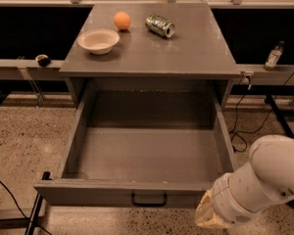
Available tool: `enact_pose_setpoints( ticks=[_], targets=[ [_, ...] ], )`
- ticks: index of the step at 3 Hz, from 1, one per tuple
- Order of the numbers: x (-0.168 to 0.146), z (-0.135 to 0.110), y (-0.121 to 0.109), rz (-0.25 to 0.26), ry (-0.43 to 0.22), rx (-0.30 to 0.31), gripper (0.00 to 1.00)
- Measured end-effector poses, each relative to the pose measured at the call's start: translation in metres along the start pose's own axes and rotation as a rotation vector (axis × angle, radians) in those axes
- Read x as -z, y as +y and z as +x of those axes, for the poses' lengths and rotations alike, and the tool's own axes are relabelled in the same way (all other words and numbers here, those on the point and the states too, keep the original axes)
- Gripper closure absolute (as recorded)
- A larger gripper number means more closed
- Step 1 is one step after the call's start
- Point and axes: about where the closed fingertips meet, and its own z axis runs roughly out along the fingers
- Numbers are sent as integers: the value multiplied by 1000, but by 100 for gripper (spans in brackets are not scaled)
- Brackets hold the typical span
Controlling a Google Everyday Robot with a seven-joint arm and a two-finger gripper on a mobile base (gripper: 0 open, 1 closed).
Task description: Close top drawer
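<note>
The top drawer [147, 153] of the grey cabinet is pulled far out and is empty inside. Its grey front panel runs along the bottom of the view with a small black handle [149, 199] at mid-front. My white arm comes in from the lower right. The gripper [211, 218] is at the drawer's front right corner, just below and outside the front panel, mostly hidden by its cream wrist cover.
On the cabinet top [186, 53] stand a white bowl [98, 40], an orange [121, 20] and a lying drink can [159, 25]. A bottle [273, 56] stands on the rail at the right. Cables trail on the speckled floor on both sides.
</note>
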Motion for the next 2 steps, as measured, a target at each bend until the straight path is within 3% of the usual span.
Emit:
enact_pose_setpoints(
  ticks=[1,2],
  targets=[
    [-18,20,-36,91,30,-36,100],
    [-18,20,-36,91,30,-36,100]
  ],
)
